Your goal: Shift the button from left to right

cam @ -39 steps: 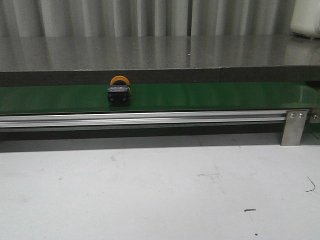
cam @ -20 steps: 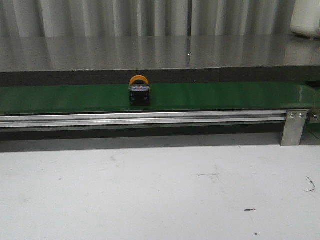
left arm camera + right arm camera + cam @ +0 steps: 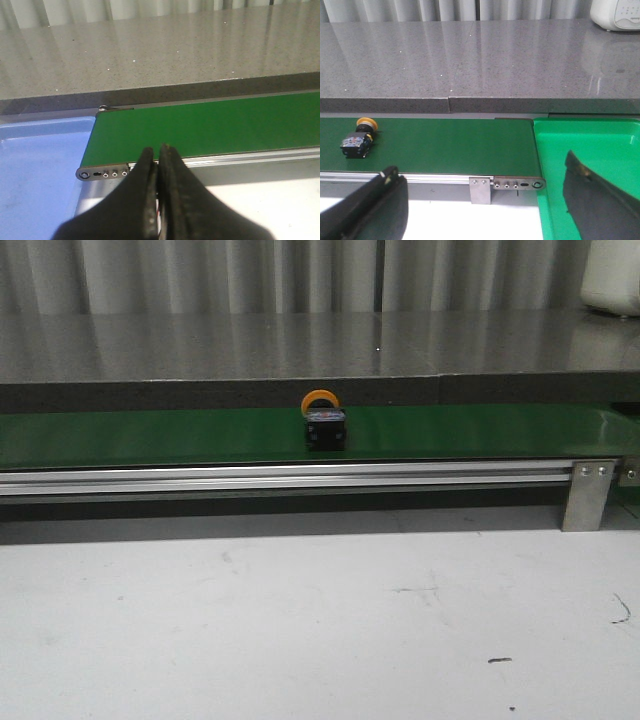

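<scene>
My left gripper point(image 3: 159, 150) is pressed closed, black fingers together over the smooth green belt point(image 3: 210, 127) beside a blue tray point(image 3: 40, 165). My right gripper point(image 3: 485, 190) is spread wide above the belt's end and a green bin point(image 3: 590, 145). The button point(image 3: 325, 422), boxy black with a round orange cap, lies on the belt, well apart from both.

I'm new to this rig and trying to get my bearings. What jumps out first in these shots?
The button, black with an orange cap, sits alone near the middle of the long green belt. A green tray lies past the belt's right end and a blue tray past its left end. The left gripper is shut, the right gripper wide open.
</scene>
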